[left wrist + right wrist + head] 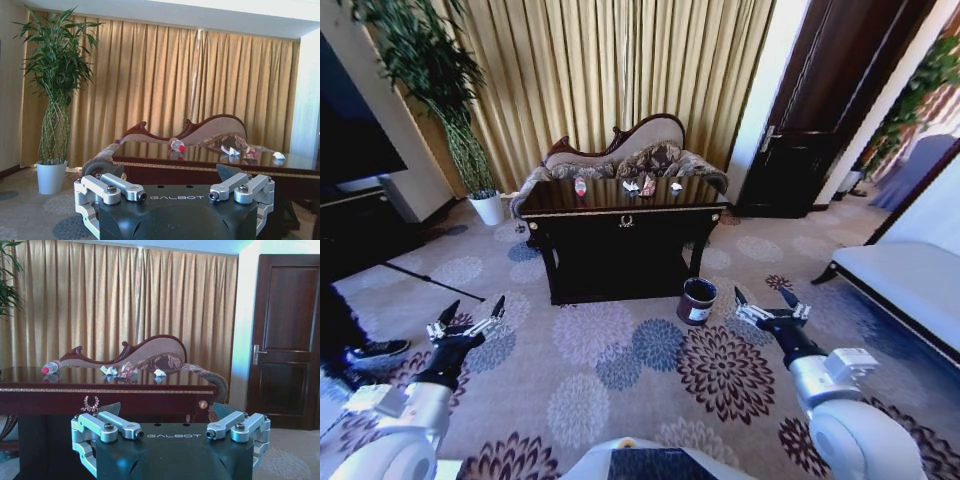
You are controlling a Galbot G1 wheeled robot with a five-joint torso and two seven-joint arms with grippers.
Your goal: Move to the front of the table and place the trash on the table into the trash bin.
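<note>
A patterned carpet [620, 370] with large flower shapes is spread across the lower half of the head view. Gold curtains [610, 80] are hung across the top of that frame, and a dark door [820, 130] is seen at the upper right. The table [620, 245], dark and glossy with gold trim and a gold emblem on its front, is placed in the centre of the frame, well apart from both arms. A sofa [620, 150] is set just behind it, and a tall plant [440, 90] in a white pot [488, 208] is stood at the upper left.

The trash bin [697, 301], small, round and dark with a white label, is set on the carpet just right of centre, near the table's front right leg.

The left gripper [470, 316] is held low at the lower left of the frame, its fingers spread apart with nothing between them. The right gripper [768, 302] is held at the lower right, likewise spread and empty, near the bin but not touching it.

On the tabletop, a clear bottle [581, 186] with a red cap is laid toward the left, and a wrapper [648, 186] with crumpled paper [631, 186] beside it is gathered near the middle. Another paper scrap [676, 186] is laid just to their right.
</note>
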